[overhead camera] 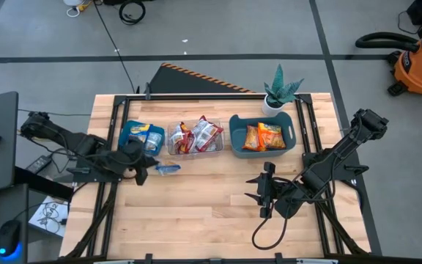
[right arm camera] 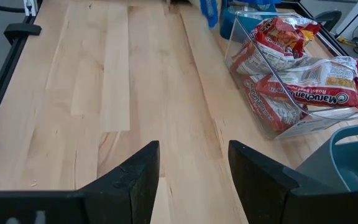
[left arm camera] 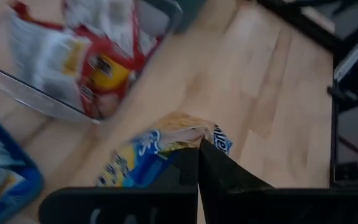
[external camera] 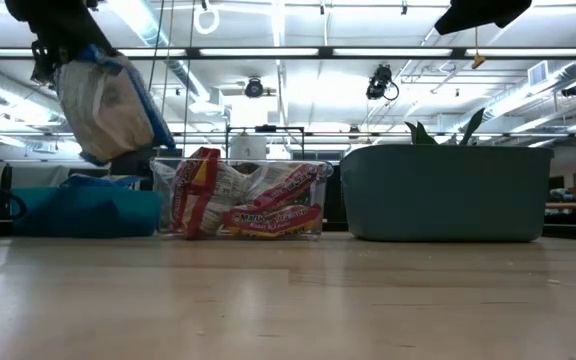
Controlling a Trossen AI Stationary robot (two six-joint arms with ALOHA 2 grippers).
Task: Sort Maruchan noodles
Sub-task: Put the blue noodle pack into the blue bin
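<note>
Wooden desk [overhead camera: 196,213] carries a blue-and-yellow noodle packet [overhead camera: 168,169] lifted clear of its surface, clamped in the left end effector [overhead camera: 142,173], just in front of the clear tub [overhead camera: 195,149] of red packets [overhead camera: 196,136]. Beside them, toward the far edge, sit a small blue bin [overhead camera: 125,133] and a larger bin [overhead camera: 234,132] with orange packets [overhead camera: 264,136]. Right end effector [overhead camera: 264,192] waits near the right front, fingers apart.

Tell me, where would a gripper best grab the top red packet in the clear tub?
Probably its upper edge, from above: the red packet leans on the others inside the clear tub, whose walls block the sides, and a thin crinkly rim suits two fingers.
</note>
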